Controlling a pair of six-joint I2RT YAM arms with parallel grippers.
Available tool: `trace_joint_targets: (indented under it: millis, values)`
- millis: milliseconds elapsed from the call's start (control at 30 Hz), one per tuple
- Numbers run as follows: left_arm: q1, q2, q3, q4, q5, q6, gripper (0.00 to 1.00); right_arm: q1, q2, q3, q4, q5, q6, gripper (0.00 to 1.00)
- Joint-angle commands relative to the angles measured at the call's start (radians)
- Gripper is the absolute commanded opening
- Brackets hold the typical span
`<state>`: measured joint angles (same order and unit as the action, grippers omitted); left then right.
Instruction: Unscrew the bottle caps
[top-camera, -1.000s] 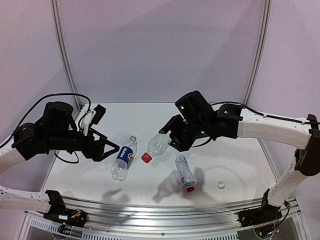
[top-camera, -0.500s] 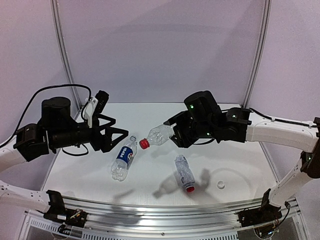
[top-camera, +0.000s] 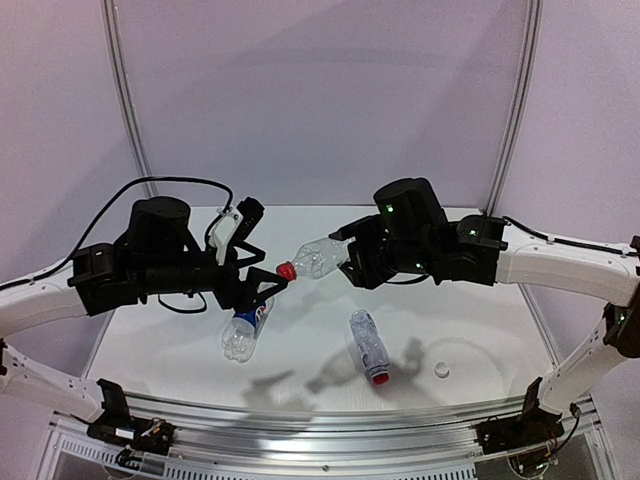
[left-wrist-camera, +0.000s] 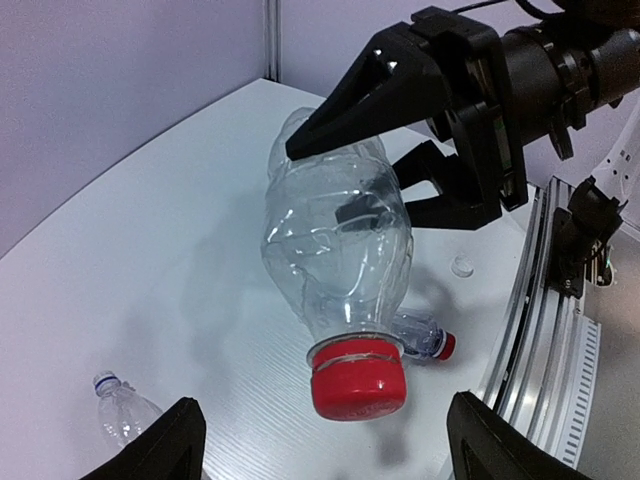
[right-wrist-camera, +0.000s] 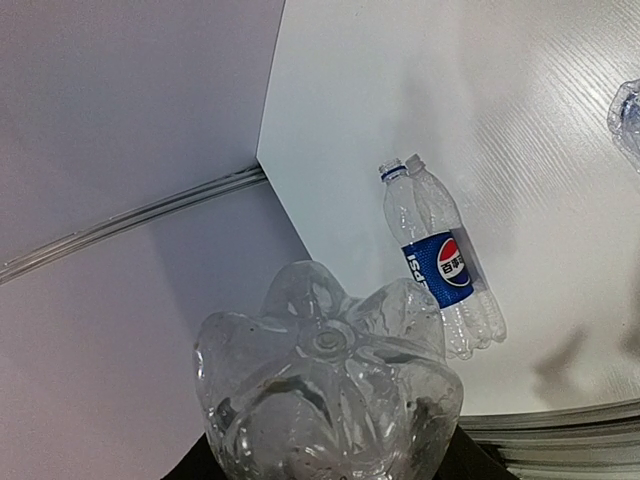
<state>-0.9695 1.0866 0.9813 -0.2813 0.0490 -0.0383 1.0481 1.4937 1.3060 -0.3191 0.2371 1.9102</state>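
Observation:
My right gripper (top-camera: 350, 262) is shut on the base end of a clear unlabelled bottle (top-camera: 320, 258) and holds it in the air, lying sideways. Its red cap (top-camera: 287, 270) points left. My left gripper (top-camera: 272, 285) is open. In the left wrist view its fingertips (left-wrist-camera: 165, 445) stand wide on either side of that cap (left-wrist-camera: 357, 375), which sits just beyond them, untouched. The Pepsi bottle (top-camera: 245, 320) lies on the table under the left gripper. A ribbed bottle (top-camera: 368, 345) with a red cap (top-camera: 380, 378) lies at the front middle. A whitish cap (top-camera: 441, 369) lies loose on the table.
The white table (top-camera: 480, 330) ends in a metal rail (top-camera: 330, 425) along its near edge. Purple walls with upright rails (top-camera: 125, 110) close the back and sides. The Pepsi bottle also shows in the right wrist view (right-wrist-camera: 445, 265), beyond the held bottle's base (right-wrist-camera: 330, 390).
My right gripper has kept holding the bottle off the table with its cap to the left. My left gripper has moved right and up until its open fingers flank the cap.

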Motion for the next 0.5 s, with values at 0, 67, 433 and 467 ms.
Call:
trace_joint_targets:
  millis: [0,67,433,467]
  values:
    - [-0.007,0.034,0.045,0.033,0.045,0.026,0.81,0.0,-0.029,-0.002,0.03,0.013,0.018,0.47]
    - [-0.006,0.05,0.049,0.038,0.045,0.026,0.78,0.0,-0.028,-0.001,0.032,0.012,0.018,0.47]
    - [-0.005,0.093,0.062,0.057,0.046,0.035,0.64,0.001,-0.042,-0.006,0.031,0.008,0.008,0.47]
    - [-0.005,0.099,0.065,0.057,0.049,0.035,0.64,0.001,-0.044,-0.005,0.03,0.008,0.008,0.46]
